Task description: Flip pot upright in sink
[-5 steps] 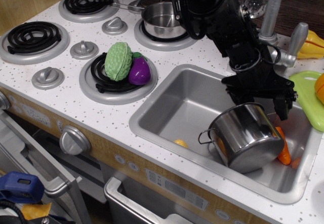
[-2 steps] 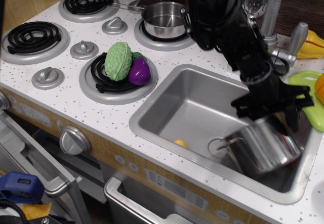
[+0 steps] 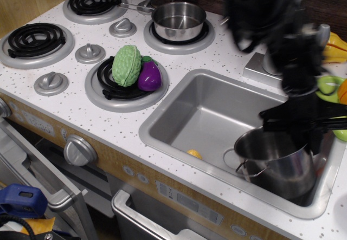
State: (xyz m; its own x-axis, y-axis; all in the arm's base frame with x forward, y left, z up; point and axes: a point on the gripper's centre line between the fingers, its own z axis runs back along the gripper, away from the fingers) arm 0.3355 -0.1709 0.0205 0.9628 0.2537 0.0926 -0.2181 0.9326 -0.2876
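Observation:
The shiny steel pot (image 3: 279,167) stands almost upright in the right end of the grey sink (image 3: 200,110), its open mouth facing up and slightly left, with a wire loop handle on its left side. My black gripper (image 3: 303,125) is blurred by motion. It sits at the pot's far rim and seems shut on it. The arm hides the sink's right wall and whatever lies behind the pot.
A small yellow item (image 3: 193,153) lies on the sink floor. A steel saucepan (image 3: 178,20) sits on the back burner. A green vegetable (image 3: 127,65) and a purple eggplant (image 3: 149,76) lie on the front burner. The faucet base (image 3: 265,64) and a green board (image 3: 331,85) are behind the sink.
The pot lay on its side with its mouth away from the camera; it has swung to the right and turned mouth-up. My gripper and arm moved right with it.

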